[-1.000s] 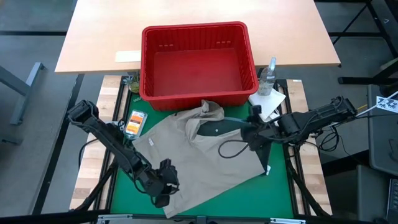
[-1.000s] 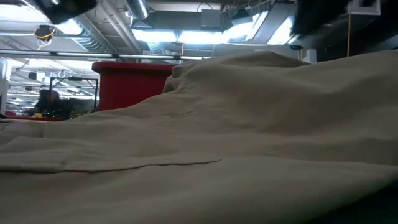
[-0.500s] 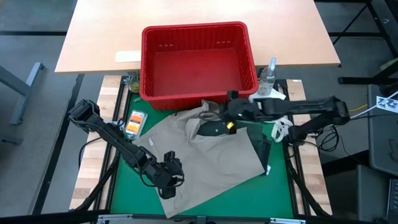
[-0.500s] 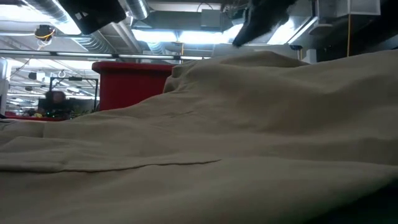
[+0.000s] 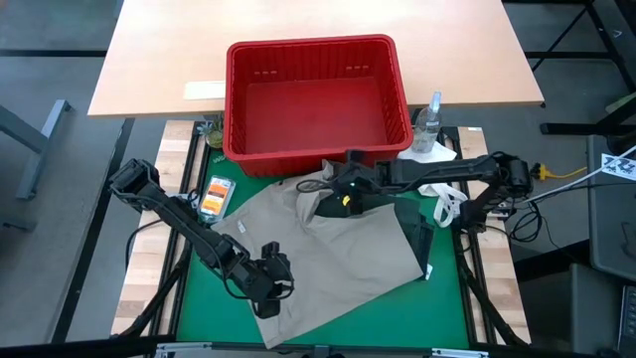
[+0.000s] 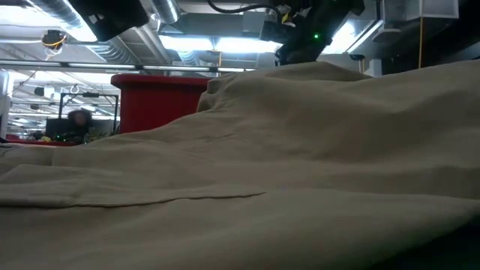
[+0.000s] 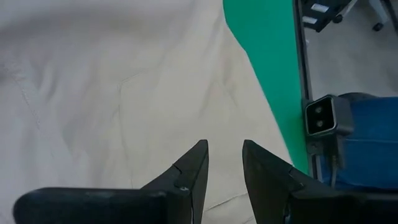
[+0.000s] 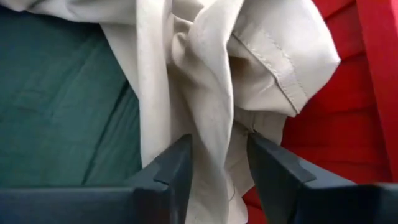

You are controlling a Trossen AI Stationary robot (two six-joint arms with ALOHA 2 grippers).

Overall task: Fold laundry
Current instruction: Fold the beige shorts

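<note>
— Khaki piece (image 5: pixel 328 254) spread on green mat (image 5: pixel 199 298), bunched by red basket (image 5: pixel 316 99). Barely started, no neat fold yet.

— Right gripper (image 8: pixel 217 165) open astride bunched edge. Left gripper (image 7: pixel 224 163) parted above near hem, gripping nothing.

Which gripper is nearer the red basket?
Right. The right gripper is by the red basket at its near wall; the left gripper is at the beige garment's near edge.
</note>
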